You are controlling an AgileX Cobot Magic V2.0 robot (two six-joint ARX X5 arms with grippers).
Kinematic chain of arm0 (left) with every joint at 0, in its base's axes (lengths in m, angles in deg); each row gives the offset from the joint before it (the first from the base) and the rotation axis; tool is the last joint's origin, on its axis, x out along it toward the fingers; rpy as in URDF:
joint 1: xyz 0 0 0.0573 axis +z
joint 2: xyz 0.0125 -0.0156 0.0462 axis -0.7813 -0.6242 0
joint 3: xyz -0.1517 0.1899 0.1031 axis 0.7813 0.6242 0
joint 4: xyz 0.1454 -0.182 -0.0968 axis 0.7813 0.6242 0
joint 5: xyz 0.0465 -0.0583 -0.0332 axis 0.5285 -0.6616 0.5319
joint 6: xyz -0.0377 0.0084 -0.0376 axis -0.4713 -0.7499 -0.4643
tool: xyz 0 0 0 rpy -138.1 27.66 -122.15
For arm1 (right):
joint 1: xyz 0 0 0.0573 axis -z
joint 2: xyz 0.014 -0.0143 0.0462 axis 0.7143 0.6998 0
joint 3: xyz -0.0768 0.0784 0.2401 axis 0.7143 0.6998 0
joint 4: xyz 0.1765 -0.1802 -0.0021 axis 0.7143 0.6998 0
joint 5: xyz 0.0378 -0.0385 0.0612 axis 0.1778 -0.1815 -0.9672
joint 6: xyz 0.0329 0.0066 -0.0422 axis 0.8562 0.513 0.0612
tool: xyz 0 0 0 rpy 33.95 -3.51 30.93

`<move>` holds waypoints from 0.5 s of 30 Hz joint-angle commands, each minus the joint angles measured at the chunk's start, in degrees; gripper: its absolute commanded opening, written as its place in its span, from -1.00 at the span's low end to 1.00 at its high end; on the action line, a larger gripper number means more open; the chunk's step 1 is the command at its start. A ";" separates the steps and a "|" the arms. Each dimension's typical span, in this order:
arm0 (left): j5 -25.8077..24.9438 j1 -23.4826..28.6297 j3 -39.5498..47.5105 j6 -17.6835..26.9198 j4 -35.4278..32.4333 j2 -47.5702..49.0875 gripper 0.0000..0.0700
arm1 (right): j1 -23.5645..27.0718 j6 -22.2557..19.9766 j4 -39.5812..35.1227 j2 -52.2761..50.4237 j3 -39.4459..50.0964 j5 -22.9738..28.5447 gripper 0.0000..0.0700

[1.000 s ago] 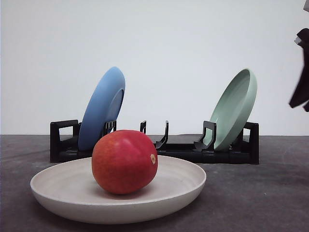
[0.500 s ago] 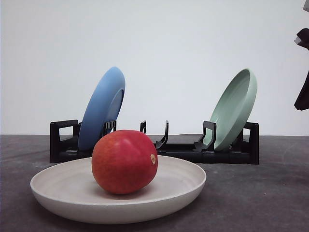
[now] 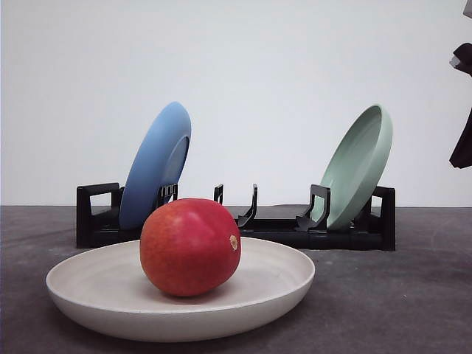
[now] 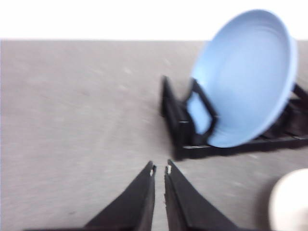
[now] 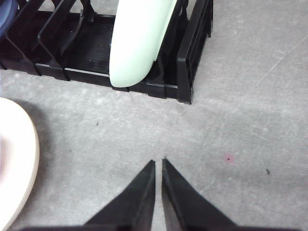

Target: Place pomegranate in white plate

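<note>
The red pomegranate [image 3: 189, 246] rests inside the white plate [image 3: 280, 284], which lies flat on the dark table at the front. Part of that plate's rim shows in the left wrist view [image 4: 288, 199] and in the right wrist view [image 5: 21, 163]. My left gripper [image 4: 159, 170] is shut with nothing in it, above bare table beside the rack's blue-plate end. My right gripper [image 5: 158, 162] is also shut and empty, over the table in front of the rack's green-plate end. A dark part of the right arm [image 3: 463, 110] hangs at the right edge of the front view.
A black dish rack [image 3: 273, 228] stands behind the white plate. A blue plate [image 3: 156, 164] leans in its left end and a pale green plate [image 3: 359, 166] in its right end. A white wall rises behind the table.
The dark piece of the right arm at the right edge drew further out of the front view. The pomegranate and plates stayed still.
</note>
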 commanded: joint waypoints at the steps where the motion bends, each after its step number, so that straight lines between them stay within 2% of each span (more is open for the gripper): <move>1: 0.26 1.12 2.31 0.67 -0.88 2.97 -0.95 | -0.11 0.19 -0.37 0.17 0.00 0.02 -0.95; 5: 0.45 3.07 6.83 0.65 -0.39 9.86 -0.95 | -0.11 0.17 -0.37 0.17 0.00 0.02 -0.95; 10: 4.27 3.96 11.56 0.41 -0.49 17.03 -0.95 | -0.11 0.18 -0.37 0.17 0.00 0.02 -0.95; 15: 4.85 4.12 14.83 0.44 0.32 20.96 -0.95 | -0.11 0.19 -0.37 0.17 0.00 0.02 -0.95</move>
